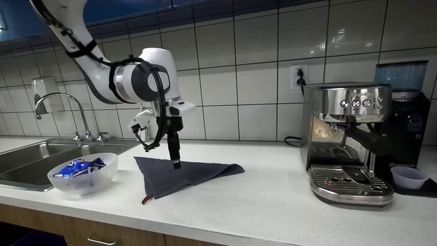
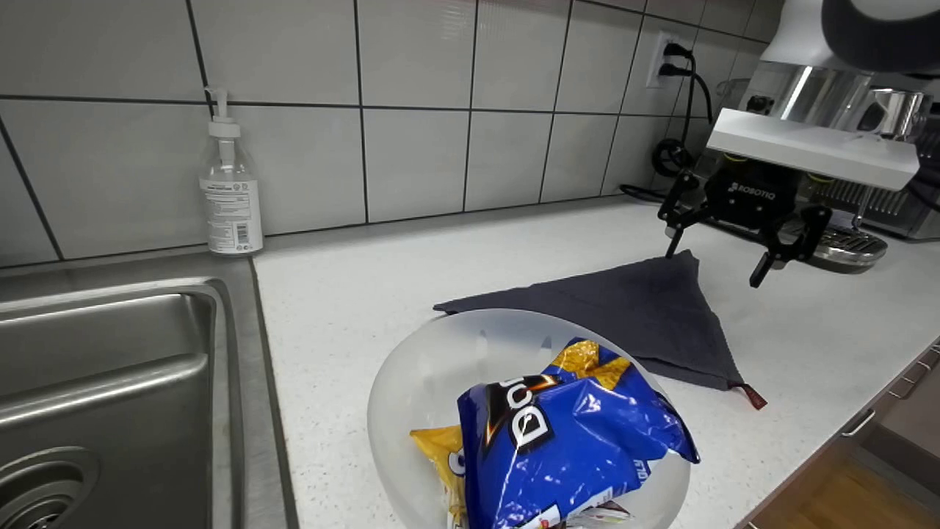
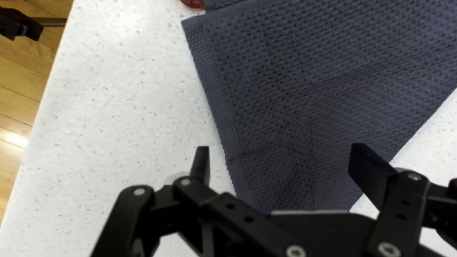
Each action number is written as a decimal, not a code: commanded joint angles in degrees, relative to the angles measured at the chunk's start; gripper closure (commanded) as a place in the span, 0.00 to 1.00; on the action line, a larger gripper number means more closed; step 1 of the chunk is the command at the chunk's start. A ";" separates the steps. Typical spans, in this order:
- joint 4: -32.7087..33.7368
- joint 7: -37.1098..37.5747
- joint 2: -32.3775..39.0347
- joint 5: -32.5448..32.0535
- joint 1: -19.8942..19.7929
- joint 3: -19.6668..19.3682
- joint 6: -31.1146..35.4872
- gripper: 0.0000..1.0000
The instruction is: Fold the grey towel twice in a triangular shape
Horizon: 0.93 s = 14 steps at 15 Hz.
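One grey towel [image 1: 170, 181], folded into a rough triangle, lies on the white countertop [image 1: 259, 205] between the frosted bowl [image 1: 80, 188] of snack bags [image 2: 565, 433] and the espresso machine [image 1: 336, 150]. Over its narrow end hangs the Robotiq gripper [image 2: 712, 270], jaws spread wide apart and gripping nothing.

In an exterior view, ROBOTIQ stands on the gripper [image 2: 714, 267] and a white DO on the blue bag [image 2: 565, 444]; print on the pump bottle [image 2: 232, 209] is too small to read. In an exterior view, the espresso machine [image 1: 346, 114] bears a blurred Breville, the grinder [image 1: 408, 133] RANCILIO, with 10 on its collar [image 1: 405, 97].
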 commanded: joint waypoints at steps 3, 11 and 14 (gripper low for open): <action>3.47 0.14 2.13 0.08 -2.78 -0.22 -1.81 0.00; 9.99 1.13 8.91 -0.09 -4.70 -3.58 -2.22 0.00; 13.05 1.53 11.71 0.21 -4.63 -4.78 -2.39 0.00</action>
